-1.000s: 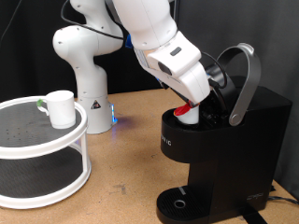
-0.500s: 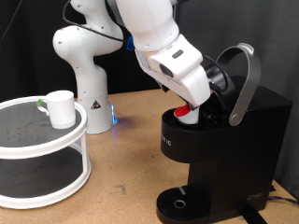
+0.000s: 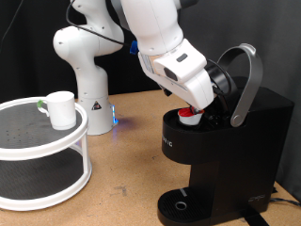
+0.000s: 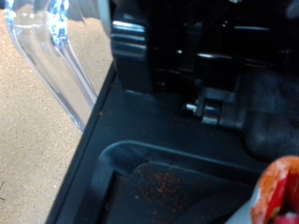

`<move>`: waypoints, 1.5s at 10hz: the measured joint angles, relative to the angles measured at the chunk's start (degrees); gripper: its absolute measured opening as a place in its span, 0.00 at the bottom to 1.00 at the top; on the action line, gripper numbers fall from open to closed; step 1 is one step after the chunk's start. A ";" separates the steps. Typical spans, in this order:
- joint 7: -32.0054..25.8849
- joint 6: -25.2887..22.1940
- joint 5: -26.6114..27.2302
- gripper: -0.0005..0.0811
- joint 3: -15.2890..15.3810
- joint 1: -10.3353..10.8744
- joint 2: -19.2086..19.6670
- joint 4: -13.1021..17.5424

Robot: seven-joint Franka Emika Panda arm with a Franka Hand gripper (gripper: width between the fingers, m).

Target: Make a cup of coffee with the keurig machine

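The gripper [image 3: 199,105] is hanging over the open keurig machine [image 3: 226,151], right above a red-topped pod [image 3: 192,115]. I cannot tell how the jaws are standing. The cup [image 3: 60,109] is sitting on a white rack [image 3: 42,151].

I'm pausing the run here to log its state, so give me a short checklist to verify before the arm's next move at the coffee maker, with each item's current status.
1. Lid of the keurig machine raised, grey handle up: ok.
2. Red-topped pod at the open pod chamber: ok.
3. Pod fully seated: cannot tell, arm hides it.
4. Gripper open or shut: cannot tell.
5. The cup on the drip tray: not ok, it stands on the white round shelf.
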 joint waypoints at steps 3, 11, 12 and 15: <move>0.00 0.14 -0.12 0.99 0.06 0.01 -0.13 -0.20; 1.09 2.60 -2.48 0.99 1.16 0.00 -0.35 -1.05; 1.06 1.66 -2.43 0.99 1.11 -0.04 -0.38 -0.97; 1.05 1.21 -2.44 0.99 1.09 -0.05 -0.38 -1.00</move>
